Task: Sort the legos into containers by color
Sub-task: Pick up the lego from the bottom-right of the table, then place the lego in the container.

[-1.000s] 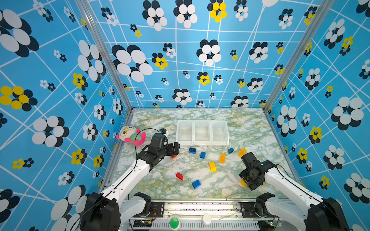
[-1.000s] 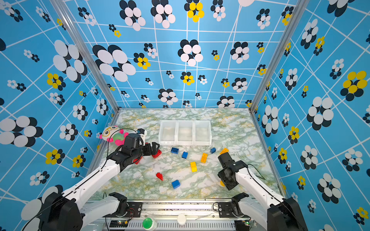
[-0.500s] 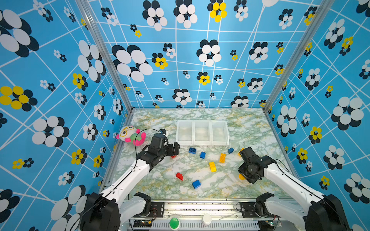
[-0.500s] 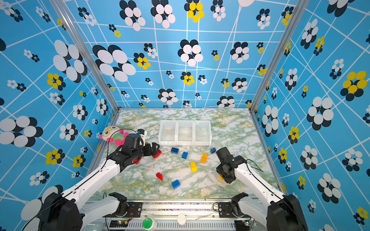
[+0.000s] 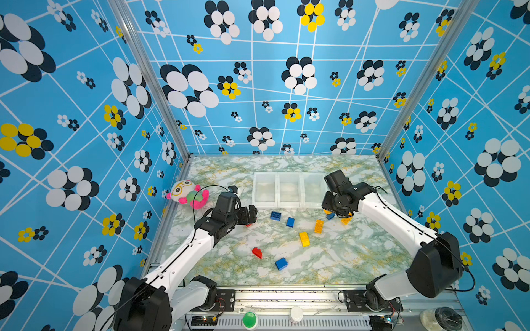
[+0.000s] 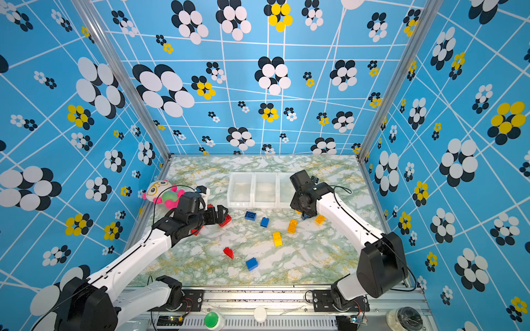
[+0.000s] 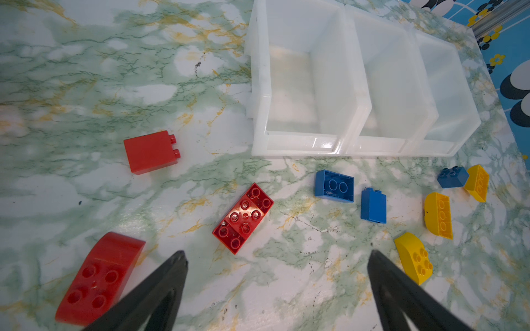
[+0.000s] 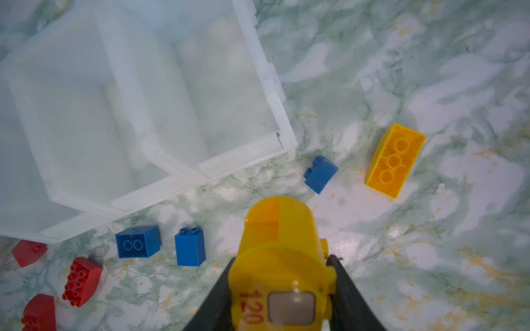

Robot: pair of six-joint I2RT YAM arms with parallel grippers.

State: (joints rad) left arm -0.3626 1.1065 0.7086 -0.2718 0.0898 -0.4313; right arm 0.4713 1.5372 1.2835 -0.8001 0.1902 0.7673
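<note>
1. Yellow plastic fills the lower middle of the right wrist view: our right gripper [image 8: 282, 289] has its two dark fingers [image 8: 348, 292] clamped on a round yellow piece [image 8: 282, 252] with a grey window and the red number 120.
2. We see that gripper raised above the marble table [image 5: 329, 258], just in front of the three white containers [image 5: 286, 189], at their right end.
3. Our left gripper [image 7: 276, 269] is spread wide and grips nothing; a flat red brick [image 7: 243, 219] lies just ahead of its tips.
4. All three containers look empty to us in the left wrist view.
5. The other legos lie loose on the table: blue bricks [image 7: 334, 186] and yellow bricks [image 7: 438, 215] before the containers, red ones nearer the left arm.
6. A pink plush toy [image 5: 187, 195] sits by the left wall.
</note>
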